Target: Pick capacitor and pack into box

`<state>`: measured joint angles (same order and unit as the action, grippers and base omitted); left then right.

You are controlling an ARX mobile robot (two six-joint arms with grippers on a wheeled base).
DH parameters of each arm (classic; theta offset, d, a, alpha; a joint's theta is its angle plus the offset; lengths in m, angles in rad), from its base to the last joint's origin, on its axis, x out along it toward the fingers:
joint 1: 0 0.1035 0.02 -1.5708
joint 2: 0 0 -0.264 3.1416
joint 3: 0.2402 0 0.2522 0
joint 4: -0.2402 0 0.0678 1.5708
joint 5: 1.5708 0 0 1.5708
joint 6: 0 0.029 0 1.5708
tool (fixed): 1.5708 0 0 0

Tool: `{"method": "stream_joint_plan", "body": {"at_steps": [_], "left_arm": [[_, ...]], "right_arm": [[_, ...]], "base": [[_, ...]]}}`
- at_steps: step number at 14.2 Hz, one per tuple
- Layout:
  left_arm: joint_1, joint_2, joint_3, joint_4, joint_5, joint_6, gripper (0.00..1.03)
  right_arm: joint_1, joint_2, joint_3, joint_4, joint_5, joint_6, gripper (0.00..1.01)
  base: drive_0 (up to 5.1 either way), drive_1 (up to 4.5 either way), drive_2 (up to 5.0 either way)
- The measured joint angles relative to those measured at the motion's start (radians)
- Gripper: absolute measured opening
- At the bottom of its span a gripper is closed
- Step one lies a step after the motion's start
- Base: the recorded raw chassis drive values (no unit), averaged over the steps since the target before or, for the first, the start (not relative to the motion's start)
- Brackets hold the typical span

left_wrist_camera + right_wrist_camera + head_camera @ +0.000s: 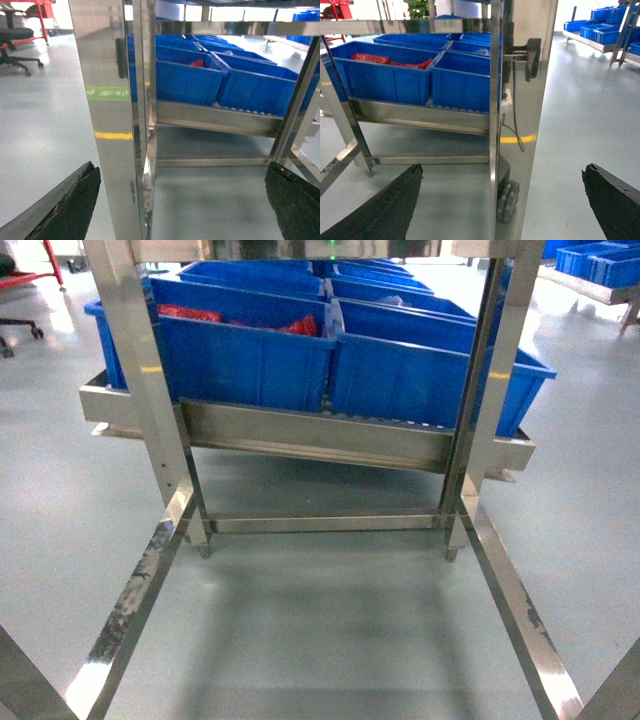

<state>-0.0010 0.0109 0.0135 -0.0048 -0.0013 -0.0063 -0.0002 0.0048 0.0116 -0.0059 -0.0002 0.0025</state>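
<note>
Both grippers, left (182,200) and right (500,200), hang spread wide and empty, below and short of the blue bins (330,360) on the steel rack (320,435). No capacitor or box is visible; neither arm looks nearer.

You're facing a rack (150,390) of brushed, mirror-bright steel (scuffed on the lower rails). At 12 o'clock, the bins (250,350) are smooth blue plastic. The floor (330,630) is glossy grey, and the fingers (65,210) look rough, matt black.
</note>
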Motion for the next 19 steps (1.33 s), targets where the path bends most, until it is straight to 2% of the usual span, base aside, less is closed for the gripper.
{"method": "stream_joint_plan", "body": {"at_steps": [19], "left_arm": [[0.000,0.000,0.000,0.002,0.000,0.006,0.98]], "right_arm": [[0.000,0.000,0.000,0.003,0.000,-0.001,0.98]], "base": [[0.0,0.00,0.0]]}}
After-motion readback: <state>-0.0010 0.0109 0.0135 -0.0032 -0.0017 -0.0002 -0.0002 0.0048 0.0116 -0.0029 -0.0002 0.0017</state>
